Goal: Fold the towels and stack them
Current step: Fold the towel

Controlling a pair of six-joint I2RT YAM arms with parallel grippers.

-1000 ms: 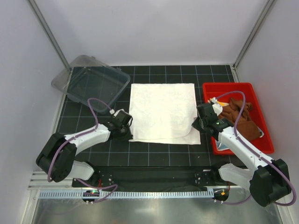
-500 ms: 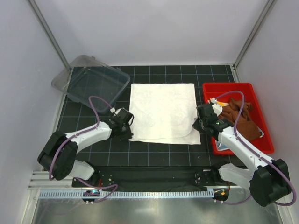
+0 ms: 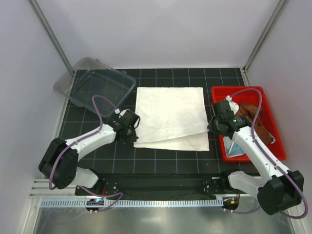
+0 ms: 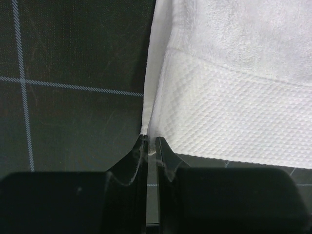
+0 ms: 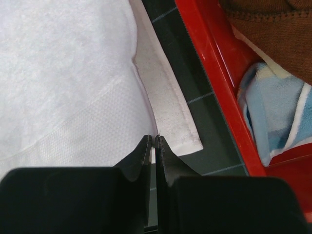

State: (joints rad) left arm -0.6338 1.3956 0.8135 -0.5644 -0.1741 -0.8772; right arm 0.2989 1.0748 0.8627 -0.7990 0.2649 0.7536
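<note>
Left pincer (image 4: 151, 144): fingers together, clamped on the near-left corner of the white towel (image 3: 170, 113). The towel lies spread mid-bench (image 3: 161, 163), near edge raised off the mat.

Judgement: soft terry, light and limp. It will sag between holds, so the woven hem band at both near corners is the place to grip.

Right pincer (image 5: 155, 141): clamped on the near-right corner of the upper layer. The lower layer's corner lies flat just beside it.

Brown towel (image 3: 251, 111) and blue towel (image 5: 273, 109) sit in the red bin (image 3: 243, 89), apart from both pincers.
</note>
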